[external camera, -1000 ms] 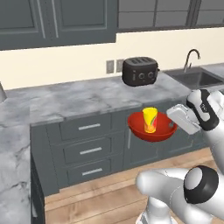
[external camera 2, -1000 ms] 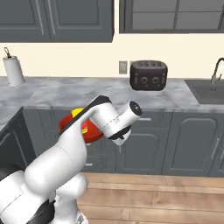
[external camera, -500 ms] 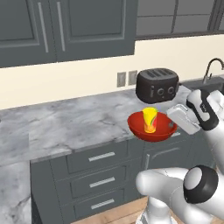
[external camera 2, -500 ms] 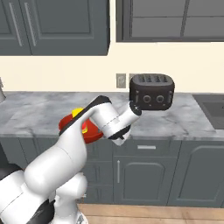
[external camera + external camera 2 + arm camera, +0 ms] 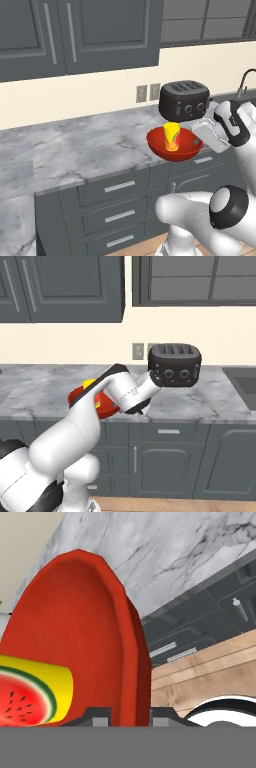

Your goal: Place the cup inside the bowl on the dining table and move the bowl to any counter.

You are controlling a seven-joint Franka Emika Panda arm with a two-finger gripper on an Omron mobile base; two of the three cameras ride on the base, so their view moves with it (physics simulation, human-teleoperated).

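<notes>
My gripper is shut on the right rim of the glossy red bowl and holds it in the air, level, at the front edge of the counter. The yellow cup stands upright inside the bowl. In the hand view the bowl's rim runs between my gripper's fingers, and the cup shows a watermelon pattern. From the right base view my arm hides most of the bowl and the cup. A marble surface fills the lower left; I cannot tell whether it is the dining table.
A black toaster stands on the counter just behind the bowl, also the toaster. A faucet and sink lie to the right. Drawers sit below the worktop, dark wall cabinets above. Bare marble stretches left of the bowl.
The whole picture has shifted: the base has driven closer to the counter, which looks larger now. The bowl with the cup stays in the gripper the same way.
</notes>
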